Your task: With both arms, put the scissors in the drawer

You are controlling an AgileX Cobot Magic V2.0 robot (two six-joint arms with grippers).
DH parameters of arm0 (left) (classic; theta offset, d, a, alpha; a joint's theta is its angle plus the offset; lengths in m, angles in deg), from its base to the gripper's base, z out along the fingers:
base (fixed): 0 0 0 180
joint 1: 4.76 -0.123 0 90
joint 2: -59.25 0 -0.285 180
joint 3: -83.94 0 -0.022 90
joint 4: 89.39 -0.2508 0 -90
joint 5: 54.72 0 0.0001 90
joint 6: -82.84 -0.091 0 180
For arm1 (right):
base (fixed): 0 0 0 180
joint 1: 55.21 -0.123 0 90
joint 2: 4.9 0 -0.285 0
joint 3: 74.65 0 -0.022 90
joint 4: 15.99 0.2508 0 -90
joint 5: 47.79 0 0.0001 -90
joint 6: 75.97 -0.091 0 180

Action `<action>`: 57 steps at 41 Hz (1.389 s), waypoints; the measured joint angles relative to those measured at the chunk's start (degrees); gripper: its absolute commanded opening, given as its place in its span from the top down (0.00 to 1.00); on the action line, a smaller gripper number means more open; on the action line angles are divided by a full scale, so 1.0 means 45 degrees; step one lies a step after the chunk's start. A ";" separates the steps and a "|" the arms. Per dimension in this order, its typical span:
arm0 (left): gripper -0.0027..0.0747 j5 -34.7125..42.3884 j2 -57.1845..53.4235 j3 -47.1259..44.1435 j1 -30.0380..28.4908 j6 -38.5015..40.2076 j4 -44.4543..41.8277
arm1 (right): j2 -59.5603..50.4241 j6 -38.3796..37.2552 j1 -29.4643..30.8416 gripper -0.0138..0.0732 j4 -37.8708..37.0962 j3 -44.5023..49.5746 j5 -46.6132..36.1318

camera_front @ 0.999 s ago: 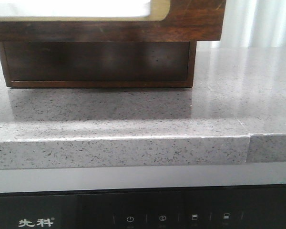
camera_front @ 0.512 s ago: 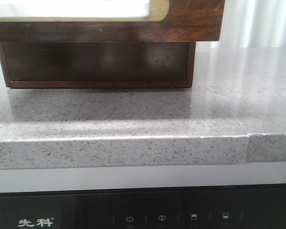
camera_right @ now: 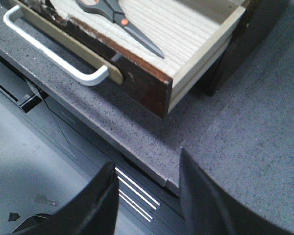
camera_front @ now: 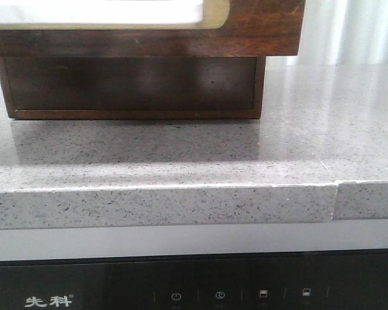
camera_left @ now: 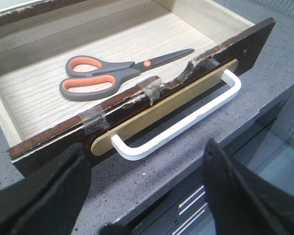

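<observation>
Left wrist view, left gripper (camera_left: pixel 147 196): two black fingers spread wide apart at the near edge, nothing between them, hovering over the desk (camera_left: pixel 152 176) edge in front of the drawer.
Right wrist view, right gripper (camera_right: pixel 147 200): black fingers apart with a clear gap, holding nothing, above the desk edge off the drawer's corner.
Desk: grey speckled stone; a seam shows at its front edge in the front view.
Appliance panel (camera_front: pixel 181 296): black, below the desk edge, with small white icons and Chinese lettering.
Drawer (camera_left: pixel 54 142): pulled open over the desk; dark brown front with a chipped top edge and patches of clear tape.
Handle (camera_left: pixel 181 125): white bar on a pale wooden backing strip, on the drawer front.
Scissors (camera_left: pixel 112 72): lying flat on the light wood floor of the drawer, blades shut, touched by neither gripper; grey handles with orange-lined loops.
Cabinet (camera_front: pixel 136 84): dark brown, standing on the desk behind, its closed front panel visible under the drawer in the front view.
</observation>
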 measured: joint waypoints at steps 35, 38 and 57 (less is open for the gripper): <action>0.99 0.0000 0.0000 0.0000 0.0000 0.0120 -0.0289 | -0.2186 -0.0040 0.0000 0.92 -0.0486 0.1971 -0.0139; 0.99 0.0000 0.0000 0.0000 0.0000 0.0699 -0.0780 | -0.2186 -0.0040 0.0000 0.92 -0.0486 0.1971 -0.0158; 0.99 -0.0027 0.0000 0.0000 0.0000 0.1533 -0.1665 | -0.2186 -0.0052 0.0000 0.92 -0.0486 0.1971 -0.0158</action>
